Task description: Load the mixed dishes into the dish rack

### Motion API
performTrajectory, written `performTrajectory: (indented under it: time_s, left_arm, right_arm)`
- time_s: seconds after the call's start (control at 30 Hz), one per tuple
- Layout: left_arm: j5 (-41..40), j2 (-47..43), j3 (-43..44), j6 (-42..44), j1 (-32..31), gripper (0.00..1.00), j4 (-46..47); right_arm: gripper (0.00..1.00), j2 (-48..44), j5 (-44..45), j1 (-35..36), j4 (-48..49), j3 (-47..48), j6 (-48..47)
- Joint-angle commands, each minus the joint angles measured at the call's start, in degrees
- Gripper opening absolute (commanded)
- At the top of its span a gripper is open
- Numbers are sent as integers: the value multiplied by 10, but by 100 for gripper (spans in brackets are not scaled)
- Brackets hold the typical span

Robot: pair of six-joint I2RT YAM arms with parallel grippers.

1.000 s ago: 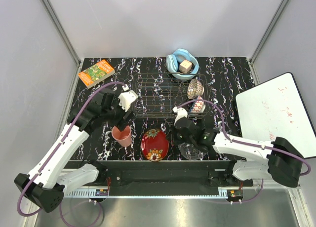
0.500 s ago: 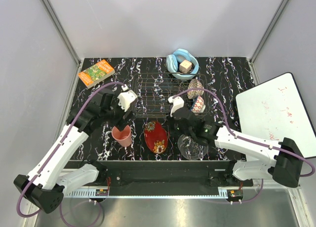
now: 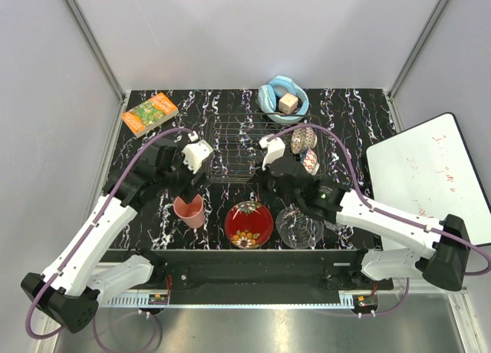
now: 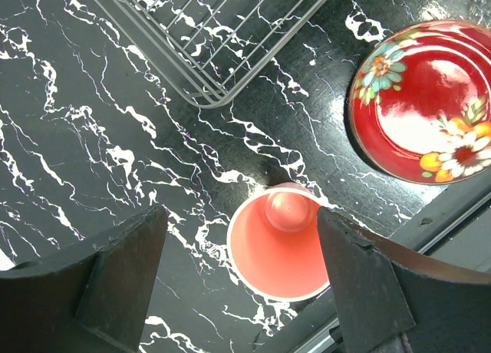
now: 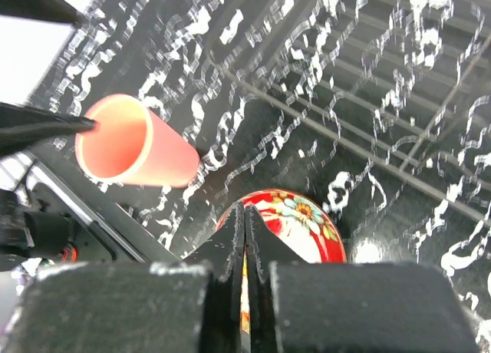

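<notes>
The red floral plate (image 3: 248, 223) lies flat on the table in front of the dish rack (image 3: 238, 150); it also shows in the right wrist view (image 5: 307, 222). My right gripper (image 3: 261, 190) is shut and empty, hanging above the plate's far edge (image 5: 244, 211). My left gripper (image 3: 192, 190) is open and held above the upright pink cup (image 3: 189, 211), which sits between its fingers in the left wrist view (image 4: 280, 249). The clear glass bowl (image 3: 299, 226) stands right of the plate. The small tan patterned bowl (image 3: 304, 137) stands on edge in the rack's right end. I cannot make out the clear glass cup.
A second small patterned dish (image 3: 310, 162) leans in the rack below the tan bowl. A light-blue bowl with a tan cube (image 3: 284, 100) sits behind the rack. An orange-green book (image 3: 149, 113) lies at the back left. A white board (image 3: 430, 176) lies at the right.
The plate, tilted up on edge half a second ago, now lies flat. My right gripper has moved away from it toward the rack. The left arm has not moved.
</notes>
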Motion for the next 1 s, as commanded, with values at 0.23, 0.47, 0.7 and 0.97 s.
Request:
performTrajectory:
  time_s: [0.23,0.47,0.7,0.97]
  left_arm:
    - [95,28,-4,-42,-40,79,24]
    - [68,116,-25,-13,-188,77,24]
    - [69,170,-57,16,-248,72,60]
    - [54,192,-111,31,-286,72,122]
  right_arm:
    - [45,15,30,-1,24,-133,82]
    - [57,37,22,-18,27,-159,97]
    - [60,66,2,-40,31,-163,96]
    - [59,110,-56,-73,28,-148,86]
